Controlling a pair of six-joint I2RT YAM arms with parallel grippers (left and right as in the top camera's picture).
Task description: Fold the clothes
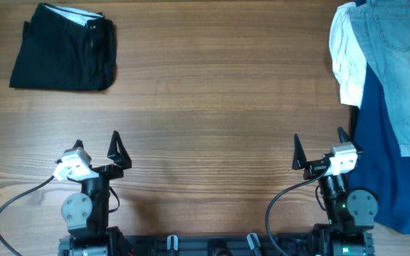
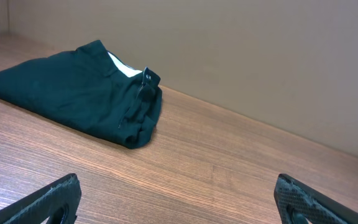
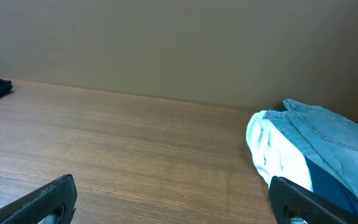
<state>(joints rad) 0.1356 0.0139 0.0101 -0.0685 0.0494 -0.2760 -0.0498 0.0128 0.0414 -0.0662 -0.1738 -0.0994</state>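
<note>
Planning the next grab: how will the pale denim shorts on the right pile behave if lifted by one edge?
The denim shorts will probably sag and hang floppy, since they already lie in soft, loose folds. They overlap a white garment and a dark blue garment, so pulling may drag those along.

Garment far left, clothes pile far right

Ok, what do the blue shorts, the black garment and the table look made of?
Blue shorts: faded denim, matte, with visible seams and a stitched pocket. Black garment: matte woven cloth, possibly cotton twill; fibre unclear. Table: wood-grain top, slight sheen; could be laminate or wood.
</note>
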